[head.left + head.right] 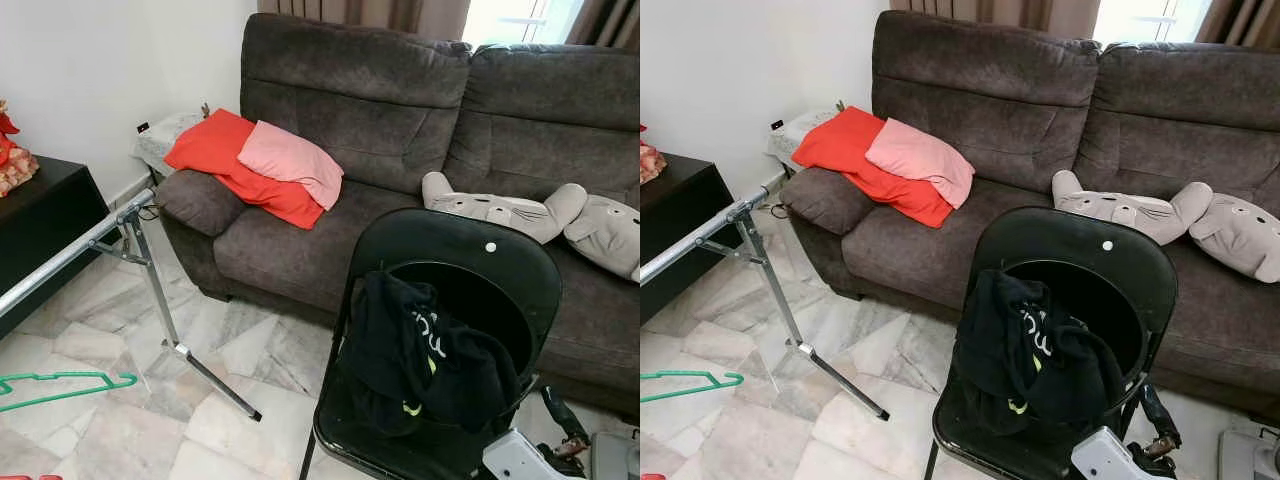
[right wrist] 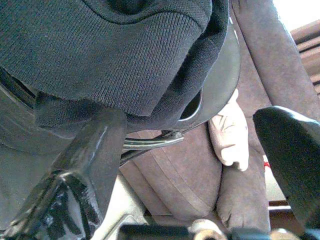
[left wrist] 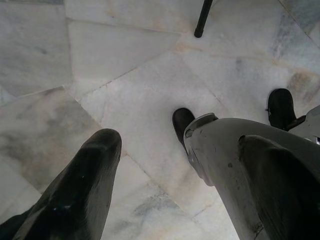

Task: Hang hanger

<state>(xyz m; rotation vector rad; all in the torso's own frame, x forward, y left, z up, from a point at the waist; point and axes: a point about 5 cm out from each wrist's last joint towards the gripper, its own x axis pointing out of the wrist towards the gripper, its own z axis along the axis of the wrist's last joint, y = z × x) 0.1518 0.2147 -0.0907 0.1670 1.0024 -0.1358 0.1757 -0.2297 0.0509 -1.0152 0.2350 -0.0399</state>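
Hanger (image 1: pixel 62 385) in green plastic shows low on the robot's left, at the edge of the head views, level and well apart from both grippers; whether it hangs from something or lies just above the marble floor (image 1: pixel 110 330) I cannot tell. A silver clothes rail (image 1: pixel 75 250) slants across beside it on a splayed metal leg. Straight ahead stands a black folding chair (image 1: pixel 455 265) with a black garment (image 1: pixel 415 350) heaped on its seat, and behind that a brown sofa (image 1: pixel 350 110) carrying red and pink cushions and two grey plush toys.

The left gripper (image 3: pixel 165 170) hangs over bare floor, fingers spread and empty. The right gripper (image 2: pixel 200 155) sits close beside the chair, at its right side, fingers apart, gripping nothing, with the dark knit almost against one finger.

The likely trouble: the right gripper is so near the garment and chair frame that a careless lift could snag the cloth or knock the chair. Reaching for the hanger also means turning left near the rail's leg, which could be kicked.

The head views place hanger and rail; the right wrist view alone reveals how close that gripper is to the chair's side and the garment.
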